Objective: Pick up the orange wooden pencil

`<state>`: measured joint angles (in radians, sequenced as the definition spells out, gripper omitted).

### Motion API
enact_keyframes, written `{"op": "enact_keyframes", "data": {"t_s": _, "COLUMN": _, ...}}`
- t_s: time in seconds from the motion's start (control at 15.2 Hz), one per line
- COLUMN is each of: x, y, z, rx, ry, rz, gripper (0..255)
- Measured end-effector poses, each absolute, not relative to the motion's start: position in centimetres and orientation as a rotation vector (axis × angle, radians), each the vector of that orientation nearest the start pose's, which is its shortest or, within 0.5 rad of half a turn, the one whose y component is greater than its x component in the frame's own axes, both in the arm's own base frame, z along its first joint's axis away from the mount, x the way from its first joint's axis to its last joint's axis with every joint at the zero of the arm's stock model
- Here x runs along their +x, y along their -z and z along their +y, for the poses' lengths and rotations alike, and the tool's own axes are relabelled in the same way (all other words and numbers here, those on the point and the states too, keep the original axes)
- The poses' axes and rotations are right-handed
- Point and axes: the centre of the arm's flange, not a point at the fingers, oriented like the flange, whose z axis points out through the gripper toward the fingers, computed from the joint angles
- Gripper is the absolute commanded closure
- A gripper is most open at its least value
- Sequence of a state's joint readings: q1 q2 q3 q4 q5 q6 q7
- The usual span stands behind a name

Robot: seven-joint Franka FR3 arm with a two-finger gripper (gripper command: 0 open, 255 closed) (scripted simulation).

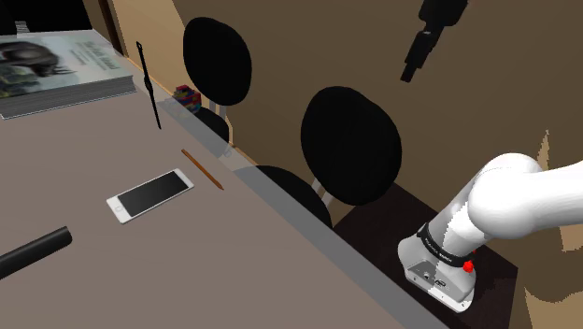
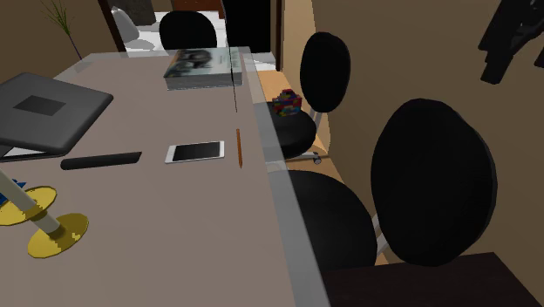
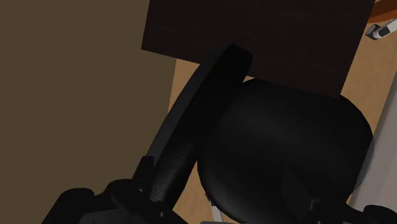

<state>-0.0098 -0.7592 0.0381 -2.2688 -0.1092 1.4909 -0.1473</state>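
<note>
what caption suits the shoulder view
Orange pencil lies beside a white phone on the desk, gripper high above chairs

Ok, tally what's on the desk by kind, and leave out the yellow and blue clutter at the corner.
Slim orange pencil: 1
White flat phone with a dark screen: 1
Dark grey partly open laptop: 1
Long black bar: 1
Thick picture-covered book: 1
Thin black rod: 1
Total: 6

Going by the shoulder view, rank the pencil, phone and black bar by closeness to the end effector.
1. The pencil, by the table edge nearest the end effector.
2. The phone, just beyond the pencil.
3. The black bar, farthest across the table.
</note>
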Motion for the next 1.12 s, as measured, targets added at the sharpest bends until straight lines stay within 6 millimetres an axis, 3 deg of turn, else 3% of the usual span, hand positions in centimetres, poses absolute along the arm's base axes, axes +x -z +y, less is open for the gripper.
{"op": "enact_keyframes", "data": {"t_s": 0.2, "x": 31.2, "y": -60.9, "z": 0.8, "rx": -3.255, "ry": -0.044, "rz": -0.252, "gripper": 0}}
{"op": "enact_keyframes", "data": {"t_s": 1.12, "x": 39.9, "y": -51.6, "z": 12.1, "rx": -3.142, "ry": -0.021, "rz": -0.187, "gripper": 0}}
